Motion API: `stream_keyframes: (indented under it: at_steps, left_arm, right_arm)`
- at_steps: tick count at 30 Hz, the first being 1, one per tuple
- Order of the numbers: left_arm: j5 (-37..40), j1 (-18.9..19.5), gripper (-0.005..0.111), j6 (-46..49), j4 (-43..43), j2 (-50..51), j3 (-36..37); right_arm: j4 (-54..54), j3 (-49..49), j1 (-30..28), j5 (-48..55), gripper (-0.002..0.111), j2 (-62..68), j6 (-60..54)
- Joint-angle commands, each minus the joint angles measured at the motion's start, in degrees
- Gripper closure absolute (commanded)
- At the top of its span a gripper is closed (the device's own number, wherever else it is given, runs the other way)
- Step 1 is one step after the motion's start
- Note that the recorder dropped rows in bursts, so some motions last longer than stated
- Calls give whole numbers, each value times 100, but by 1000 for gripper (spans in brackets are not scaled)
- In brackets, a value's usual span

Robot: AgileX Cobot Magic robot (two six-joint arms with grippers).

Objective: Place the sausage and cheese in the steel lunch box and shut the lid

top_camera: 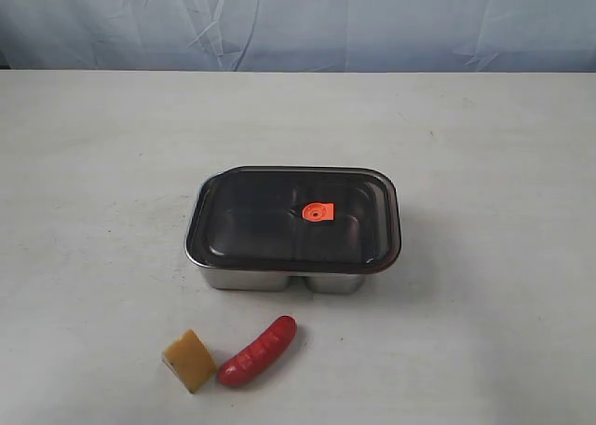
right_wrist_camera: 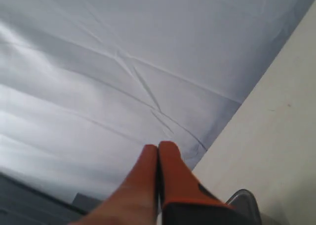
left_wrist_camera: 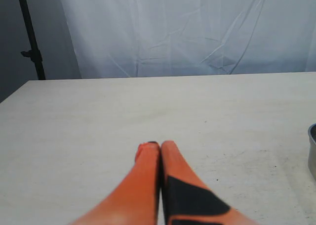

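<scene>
The steel lunch box [top_camera: 279,278] sits mid-table with the dark translucent lid [top_camera: 270,222] resting on it, orange tab [top_camera: 318,212] near its centre. In front of it lie the red sausage [top_camera: 258,351] and, to its left, the yellow cheese wedge [top_camera: 190,360], close together. Neither arm shows in the exterior view. My left gripper [left_wrist_camera: 159,145] is shut and empty above bare table, with a sliver of the box's rim [left_wrist_camera: 312,151] at the frame edge. My right gripper [right_wrist_camera: 158,147] is shut and empty, pointing at the backdrop, with a corner of the box [right_wrist_camera: 243,199] beside it.
A pale blue cloth backdrop [top_camera: 298,20] hangs behind the white table [top_camera: 484,164]. A dark stand pole [left_wrist_camera: 30,35] stands off the table's far corner in the left wrist view.
</scene>
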Motion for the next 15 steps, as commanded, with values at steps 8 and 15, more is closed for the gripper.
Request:
stream_keyframes:
  at_steps: [8,15]
  left_arm:
    - [-14,27,106,-2,-33,-37,26]
    - [-14,27,106,-2,-33,-37,26]
  right_arm:
    - [21,-2884,-20,2401,108,4451,-3102]
    - [1050,-3800,-20,3742,85,7239,-4850]
